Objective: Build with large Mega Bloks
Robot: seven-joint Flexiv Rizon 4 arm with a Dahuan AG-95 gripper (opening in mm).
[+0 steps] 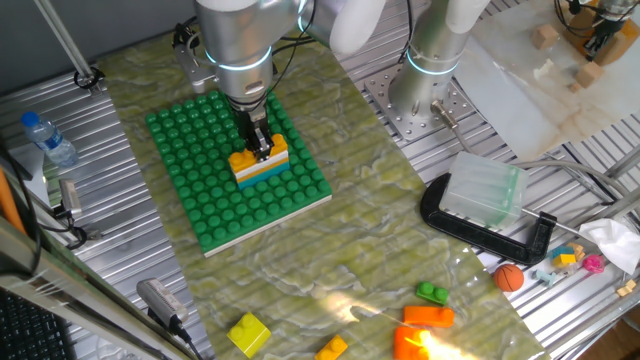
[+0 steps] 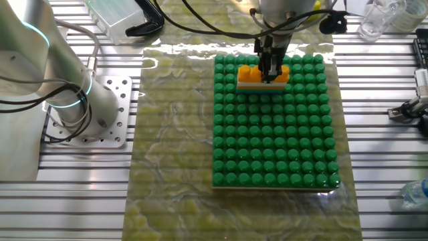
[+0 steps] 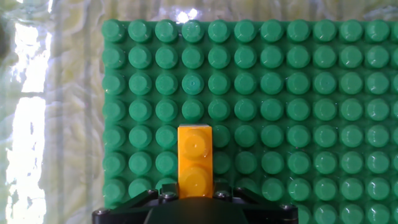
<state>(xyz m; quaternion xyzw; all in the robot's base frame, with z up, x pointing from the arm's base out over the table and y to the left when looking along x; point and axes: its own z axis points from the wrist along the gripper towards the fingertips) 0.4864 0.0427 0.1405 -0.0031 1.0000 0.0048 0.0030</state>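
A small stack of Mega Bloks stands on the green studded baseplate (image 1: 200, 190): a yellow-orange bar (image 1: 247, 158) on top, a white layer and a cyan layer (image 1: 262, 174) below. My gripper (image 1: 262, 150) comes straight down on the stack and is shut on the yellow-orange bar. In the other fixed view the gripper (image 2: 270, 72) grips the bar (image 2: 247, 73) near the baseplate's far edge (image 2: 281, 161). In the hand view the bar (image 3: 195, 155) runs out from between the fingers over the baseplate (image 3: 298, 93).
Loose bricks lie at the near edge of the mat: yellow (image 1: 248, 333), yellow-orange (image 1: 332, 348), orange (image 1: 428, 317), green (image 1: 433, 293). A black clamp holding a clear box (image 1: 484, 192) is at the right. A water bottle (image 1: 49, 139) lies left. The arm base (image 2: 60, 100) stands beside the mat.
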